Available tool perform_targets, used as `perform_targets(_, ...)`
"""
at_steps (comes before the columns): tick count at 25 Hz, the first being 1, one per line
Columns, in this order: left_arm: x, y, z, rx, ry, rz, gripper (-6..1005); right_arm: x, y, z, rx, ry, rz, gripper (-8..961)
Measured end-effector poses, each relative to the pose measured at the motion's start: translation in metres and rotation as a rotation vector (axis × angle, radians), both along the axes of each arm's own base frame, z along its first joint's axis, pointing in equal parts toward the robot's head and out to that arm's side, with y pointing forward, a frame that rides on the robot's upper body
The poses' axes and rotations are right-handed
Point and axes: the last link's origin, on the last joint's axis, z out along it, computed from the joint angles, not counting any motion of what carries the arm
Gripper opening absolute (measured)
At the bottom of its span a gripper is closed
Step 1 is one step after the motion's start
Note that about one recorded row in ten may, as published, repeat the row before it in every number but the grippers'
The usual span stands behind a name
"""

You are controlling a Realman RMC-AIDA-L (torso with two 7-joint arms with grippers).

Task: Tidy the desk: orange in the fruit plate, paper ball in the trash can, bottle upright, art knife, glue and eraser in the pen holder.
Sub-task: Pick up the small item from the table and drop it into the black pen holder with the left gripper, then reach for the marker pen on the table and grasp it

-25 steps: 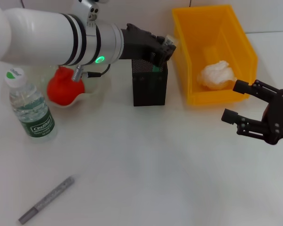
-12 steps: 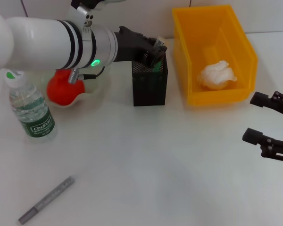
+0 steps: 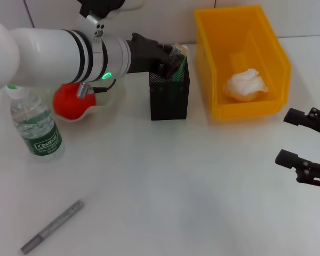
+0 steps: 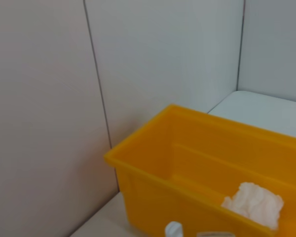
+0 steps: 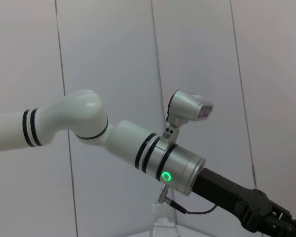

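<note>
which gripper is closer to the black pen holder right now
Left. The left gripper is right at the top of the pen holder; the right gripper hangs open far off, past the yellow bin.

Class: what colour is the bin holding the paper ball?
Yellow bin; paper ball is white. Head view shows it best.

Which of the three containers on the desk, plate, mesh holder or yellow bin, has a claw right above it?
The black mesh pen holder: the left claw hangs over its opening. The fruit plate and yellow trash can have none.
</note>
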Motion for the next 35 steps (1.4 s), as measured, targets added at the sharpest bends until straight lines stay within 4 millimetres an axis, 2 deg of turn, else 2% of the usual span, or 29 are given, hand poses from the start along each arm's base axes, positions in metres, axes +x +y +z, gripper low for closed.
perform_targets(9, -0.007, 0.007, -0.003, 0.029, 0.005, 0.007, 394, 0.0, -0.002, 0.0, -0.005, 0.005, 0.005, 832)
perform_targets(30, -0.011, 0.003, -0.009, 0.009, 0.009, 0.021, 410, 0.0, -0.002, 0.001, -0.005, 0.008, 0.002, 832)
perform_targets(34, -0.006, 0.001, -0.011, -0.013, 0.015, 0.01, 689, 0.0, -0.002, 0.001, -0.006, 0.009, -0.001, 832)
perform_targets(35, -0.005, 0.0, -0.011, -0.016, 0.016, 0.008, 730, 0.0, -0.002, 0.0, -0.007, 0.01, -0.004, 832)
